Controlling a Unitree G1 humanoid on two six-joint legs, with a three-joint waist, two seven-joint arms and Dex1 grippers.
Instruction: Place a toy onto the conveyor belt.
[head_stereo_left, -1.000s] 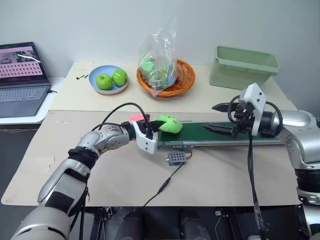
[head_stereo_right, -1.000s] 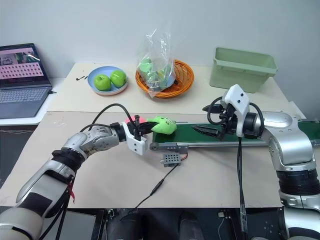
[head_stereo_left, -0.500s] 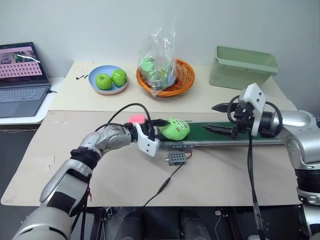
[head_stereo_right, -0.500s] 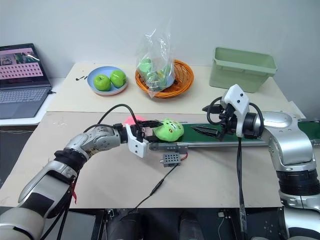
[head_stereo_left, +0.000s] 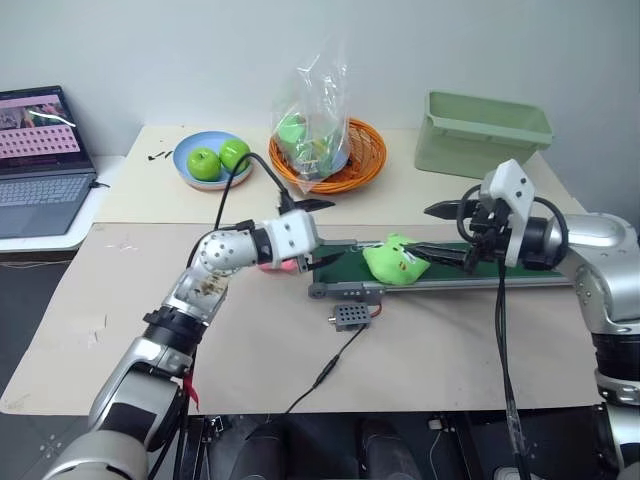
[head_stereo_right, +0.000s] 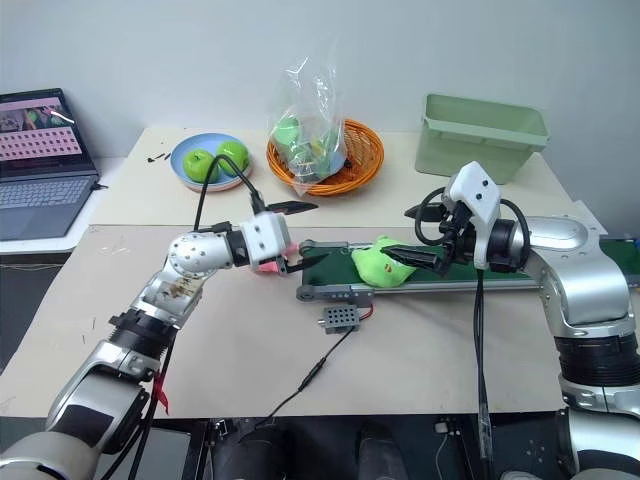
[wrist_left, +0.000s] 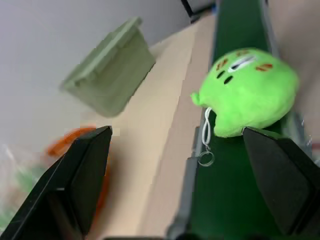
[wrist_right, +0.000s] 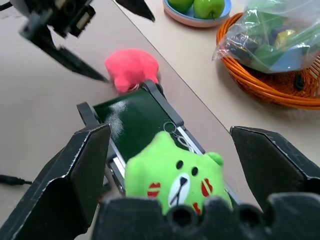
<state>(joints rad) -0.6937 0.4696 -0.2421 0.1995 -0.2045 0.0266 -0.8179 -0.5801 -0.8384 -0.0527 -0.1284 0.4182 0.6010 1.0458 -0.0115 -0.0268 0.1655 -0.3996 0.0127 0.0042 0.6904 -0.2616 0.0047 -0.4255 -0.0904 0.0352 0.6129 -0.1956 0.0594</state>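
Note:
The toy (head_stereo_left: 395, 262), a lime-green plush with a small face, lies on the dark-green conveyor belt (head_stereo_left: 345, 264), free of both grippers. My left gripper (head_stereo_left: 318, 232) hangs open over the belt's left end, one finger above the other, a short way left of the toy. From the right, my right gripper (head_stereo_left: 424, 232) stands open and level, its lower finger close beside the toy. In the right wrist view the toy (wrist_right: 177, 175) sits low between the wide-spread fingers.
A pink plush (wrist_right: 131, 67) lies on the table at the belt's left end. At the back stand a blue plate of green apples (head_stereo_left: 210, 160), an orange basket holding a plastic bag (head_stereo_left: 320, 150) and a pale green bin (head_stereo_left: 480, 130). A laptop (head_stereo_left: 40, 150) sits far left. A small grey box (head_stereo_left: 352, 317) with a cable lies before the belt.
My left gripper has opened and let go of the toy, then rolled and risen a little. The toy now lies on the belt, further right, near the right gripper, which has kept still.

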